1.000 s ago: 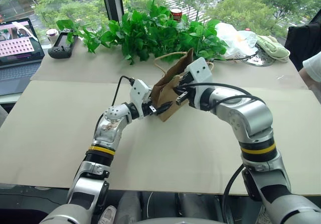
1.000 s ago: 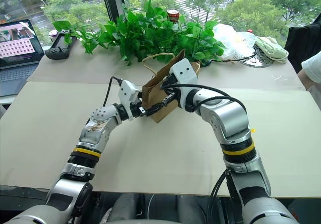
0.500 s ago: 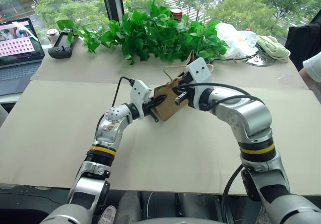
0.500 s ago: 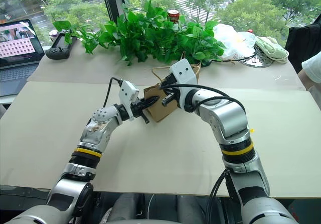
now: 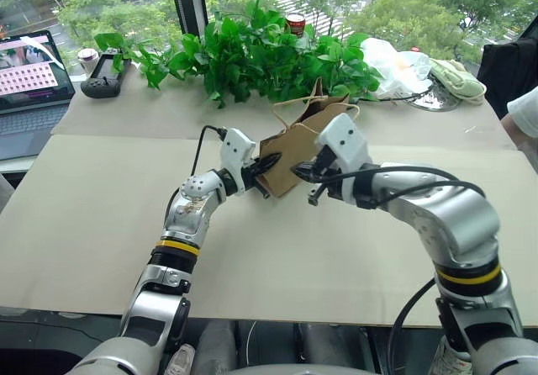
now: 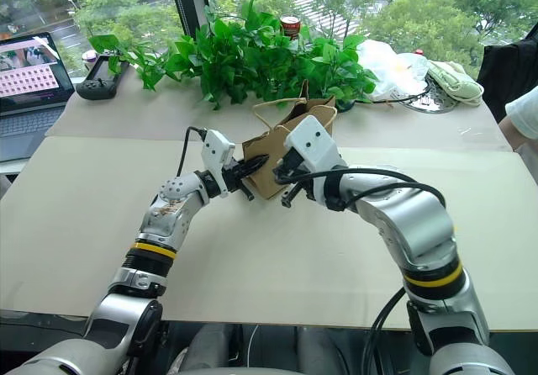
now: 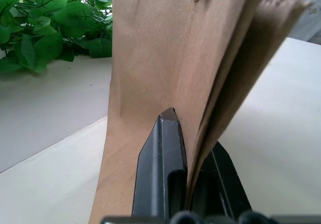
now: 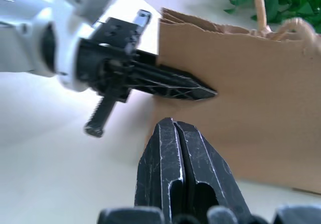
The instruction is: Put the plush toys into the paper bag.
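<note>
Pinching the bag (image 5: 296, 144) edge, left gripper (image 5: 267, 165) clamps it upright, likely to steady it for loading; right gripper (image 8: 176, 133) closed empty, just beside it.

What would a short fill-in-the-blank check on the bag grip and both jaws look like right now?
1. The left gripper has its jaws shut on the side edge of the ____.
2. The right gripper has its jaws ____, holding nothing.
3. Behind the paper bag stands a row of leafy green ____.
4. The bag's cord handles are at its ____ edge.

Missing words: paper bag; shut; plants; top
</note>
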`<state>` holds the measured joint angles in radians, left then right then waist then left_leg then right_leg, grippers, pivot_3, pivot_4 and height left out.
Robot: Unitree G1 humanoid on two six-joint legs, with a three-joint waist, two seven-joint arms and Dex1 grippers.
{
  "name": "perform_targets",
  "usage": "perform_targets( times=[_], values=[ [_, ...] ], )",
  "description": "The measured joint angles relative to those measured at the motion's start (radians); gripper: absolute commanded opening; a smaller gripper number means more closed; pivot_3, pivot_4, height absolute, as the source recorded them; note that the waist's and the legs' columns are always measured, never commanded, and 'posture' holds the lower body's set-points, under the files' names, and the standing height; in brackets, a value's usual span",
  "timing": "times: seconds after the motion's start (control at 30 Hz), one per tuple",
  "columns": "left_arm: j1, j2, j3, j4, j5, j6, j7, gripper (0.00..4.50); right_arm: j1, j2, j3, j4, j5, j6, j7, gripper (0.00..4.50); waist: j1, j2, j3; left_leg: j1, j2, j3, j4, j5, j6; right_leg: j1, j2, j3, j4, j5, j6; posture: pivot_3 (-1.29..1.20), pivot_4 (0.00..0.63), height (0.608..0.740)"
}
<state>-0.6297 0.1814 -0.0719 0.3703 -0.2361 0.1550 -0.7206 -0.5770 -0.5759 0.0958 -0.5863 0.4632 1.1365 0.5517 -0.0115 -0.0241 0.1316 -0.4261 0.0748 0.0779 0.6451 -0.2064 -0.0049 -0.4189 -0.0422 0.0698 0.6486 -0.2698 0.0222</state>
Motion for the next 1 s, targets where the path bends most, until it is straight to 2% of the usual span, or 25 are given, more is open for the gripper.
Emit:
perform_targets(
  times=[0.13,0.27,0.53,0.63,0.8,1.0],
  values=[
    [0.005,0.035,0.032,-0.006,-0.029,0.009,-0.036,0.01,0.128,-0.074,-0.235,-0.018,0.150,-0.071,0.163,0.00,0.003,0.000,0.000,0.000,-0.001,-0.001,0.000,0.000,0.000,0.001,-0.001,0.000,-0.001,0.000,0.000,0.00,0.150,0.713],
    [0.019,0.132,0.055,-0.030,-0.067,0.028,-0.140,0.01,0.186,-0.202,-0.357,-0.008,0.203,-0.141,0.301,0.00,-0.006,0.000,0.000,0.003,-0.001,-0.002,-0.001,0.000,0.000,0.002,0.000,0.000,0.000,0.000,0.000,0.00,0.150,0.713],
    [0.045,0.396,0.097,-0.143,-0.196,0.090,-0.488,0.01,0.195,-0.253,-0.368,0.048,0.265,-0.220,0.389,0.00,-0.004,0.000,0.000,0.003,-0.004,-0.009,-0.001,0.000,0.000,0.003,0.002,0.001,0.000,0.000,0.000,0.00,0.150,0.713],
    [0.055,0.450,0.094,-0.162,-0.227,0.108,-0.609,0.01,0.193,-0.269,-0.367,0.072,0.267,-0.243,0.403,0.00,0.005,0.000,0.000,0.003,-0.005,-0.009,0.000,0.000,0.000,0.004,0.001,0.000,0.000,0.000,0.000,0.00,0.150,0.713],
    [0.069,0.491,0.056,-0.160,-0.230,0.089,-0.750,0.01,0.178,-0.303,-0.340,0.106,0.259,-0.254,0.406,0.00,0.007,0.000,0.000,0.003,-0.005,-0.009,0.000,0.000,0.000,0.004,0.001,0.000,-0.001,0.000,0.000,0.00,0.150,0.713],
    [0.059,0.455,0.002,-0.101,-0.195,0.020,-0.823,0.01,0.167,-0.304,-0.335,0.136,0.259,-0.255,0.384,0.00,0.008,0.000,0.000,0.002,-0.005,-0.009,0.001,0.000,0.000,0.004,0.001,0.000,0.000,0.000,0.000,0.00,0.150,0.713]
  ],
)
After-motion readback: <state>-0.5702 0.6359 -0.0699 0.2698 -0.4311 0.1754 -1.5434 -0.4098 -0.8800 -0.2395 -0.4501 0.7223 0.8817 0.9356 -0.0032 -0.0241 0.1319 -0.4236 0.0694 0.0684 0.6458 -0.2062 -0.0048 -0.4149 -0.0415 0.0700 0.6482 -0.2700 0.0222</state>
